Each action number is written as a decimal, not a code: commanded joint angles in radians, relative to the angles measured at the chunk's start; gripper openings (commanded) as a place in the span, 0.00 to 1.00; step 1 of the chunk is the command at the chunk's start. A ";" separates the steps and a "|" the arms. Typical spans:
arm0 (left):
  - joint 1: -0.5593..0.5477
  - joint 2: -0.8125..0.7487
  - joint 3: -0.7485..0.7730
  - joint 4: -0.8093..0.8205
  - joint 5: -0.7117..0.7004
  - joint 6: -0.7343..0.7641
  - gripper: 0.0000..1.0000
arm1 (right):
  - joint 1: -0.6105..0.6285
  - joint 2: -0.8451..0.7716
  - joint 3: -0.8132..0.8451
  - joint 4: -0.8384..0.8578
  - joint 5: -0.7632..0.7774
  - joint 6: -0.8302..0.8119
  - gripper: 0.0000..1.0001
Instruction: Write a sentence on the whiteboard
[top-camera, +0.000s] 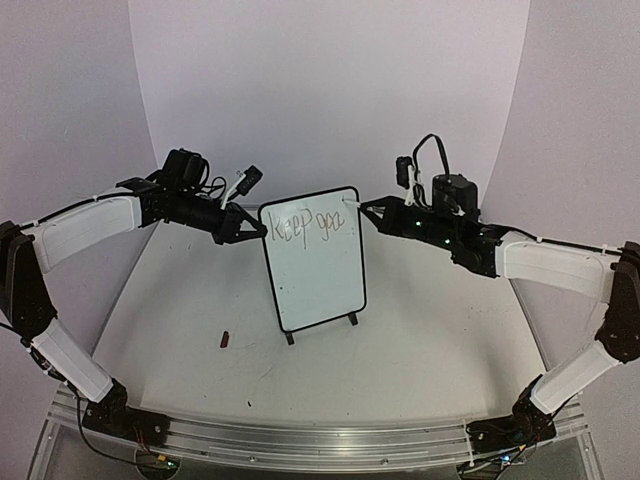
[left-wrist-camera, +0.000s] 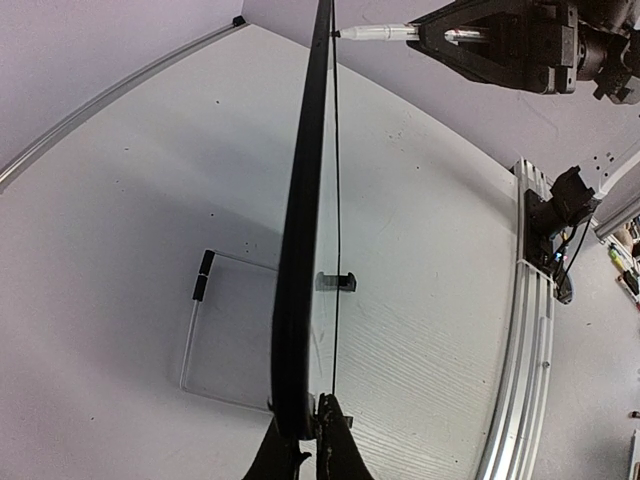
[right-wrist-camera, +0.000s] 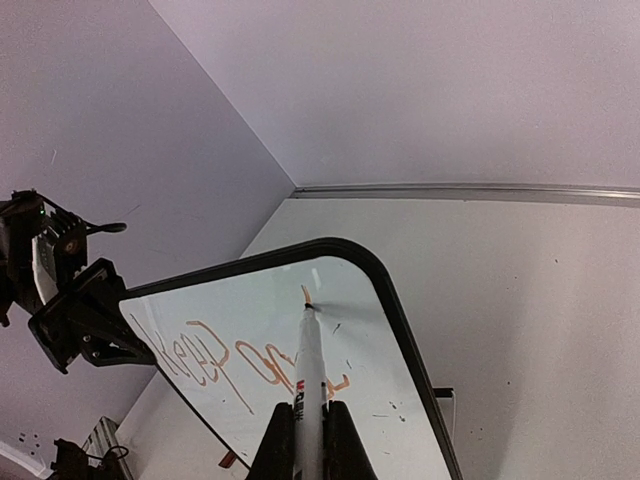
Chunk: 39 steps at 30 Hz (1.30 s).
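Right gripper (right-wrist-camera: 308, 418): clamped on a white marker (right-wrist-camera: 311, 355), tip at the upper right of the whiteboard (right-wrist-camera: 370, 400).
Left gripper (left-wrist-camera: 312, 442): closed on the board's left edge, board upright on the table (top-camera: 440, 340).
Sentence (top-camera: 305, 227): partial, "Keep" plus a few letters.
Risks: hard pressing could twist the board in the pinch. The line is near the right edge, so lettering may run out of room.

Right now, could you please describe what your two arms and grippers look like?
The left arm and right arm both have white shell links with black joints and black bases. The left gripper and right gripper are black, angular and two-fingered. Black cables loop at each wrist.
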 joint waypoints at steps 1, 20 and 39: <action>-0.016 0.019 0.001 -0.078 -0.047 0.068 0.00 | -0.006 -0.005 -0.034 0.021 0.054 0.002 0.00; -0.019 0.028 0.002 -0.076 -0.046 0.068 0.00 | -0.004 -0.054 -0.137 0.028 0.083 0.040 0.00; -0.021 0.025 0.001 -0.078 -0.049 0.070 0.00 | -0.005 -0.082 -0.064 0.032 0.096 0.009 0.00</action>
